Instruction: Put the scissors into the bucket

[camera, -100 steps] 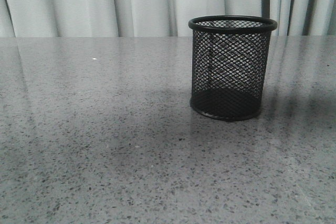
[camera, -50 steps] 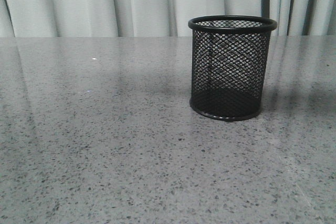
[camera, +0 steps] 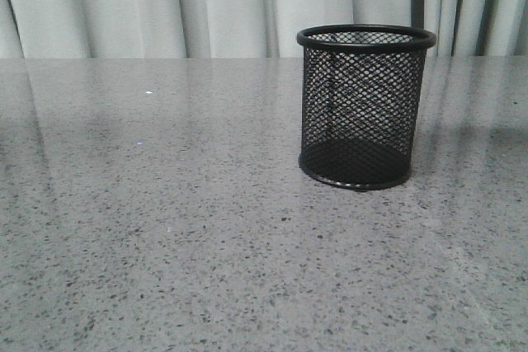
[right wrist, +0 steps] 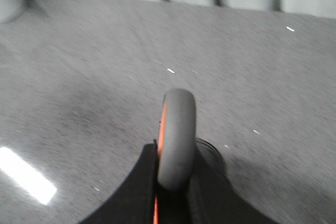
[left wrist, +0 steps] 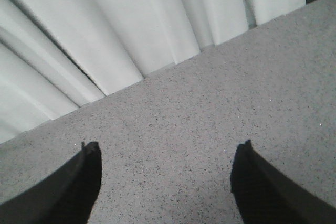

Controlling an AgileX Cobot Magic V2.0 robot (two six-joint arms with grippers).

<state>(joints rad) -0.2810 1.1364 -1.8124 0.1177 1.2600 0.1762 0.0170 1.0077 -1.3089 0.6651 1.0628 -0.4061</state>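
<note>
The bucket (camera: 364,106), a black wire-mesh cup, stands upright on the grey table, right of centre in the front view, and looks empty. Neither gripper shows in that view. In the right wrist view my right gripper (right wrist: 176,156) is shut on the scissors (right wrist: 178,124). A grey handle loop with an orange lining sticks up between the fingers, and the blades are hidden. A dark round shape (right wrist: 212,153) shows just behind the handle; I cannot tell what it is. My left gripper (left wrist: 168,148) is open and empty above bare table.
The speckled grey table (camera: 165,228) reaches back to a pale curtain (camera: 206,6). In the left wrist view the curtain (left wrist: 131,30) hangs just behind the table's far edge. A bright reflection (right wrist: 26,174) lies on the table in the right wrist view.
The dark shadow on the table left of the bucket has faded away in the front view. The bucket has not moved.
</note>
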